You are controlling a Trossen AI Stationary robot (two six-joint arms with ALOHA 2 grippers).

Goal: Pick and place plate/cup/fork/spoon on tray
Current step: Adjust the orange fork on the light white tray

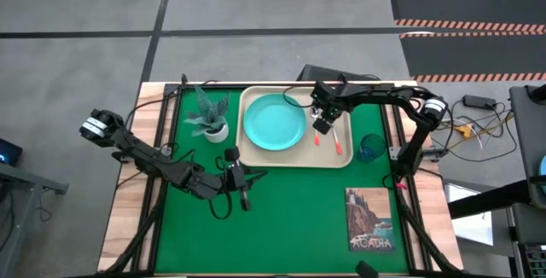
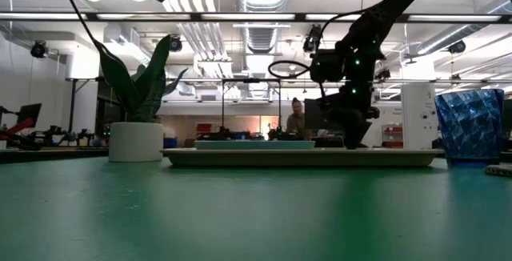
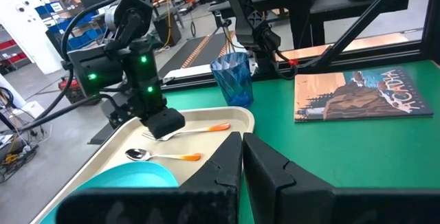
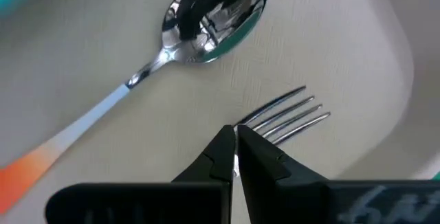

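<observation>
Under right pincer (image 4: 235, 157) lies fork (image 4: 289, 117).

My arms are dark, near-black, built of slim jointed segments. On my left arm (image 1: 145, 150) the outer joint is capped by a white-and-black ringed cylinder, and thin black cable runs alongside the links. My right arm (image 1: 384, 95) carries the same pale ringed cap at its elbow joint, with a loop of black cable arching over the wrist. My right gripper (image 3: 163, 122) is a blocky black housing, small green lights glowing on the wrist above it. My left gripper (image 3: 242, 157) shows two matte black fingers, angular and wedge-shaped. My right fingers (image 4: 258, 157) are the same matte black, tapering to points.
</observation>
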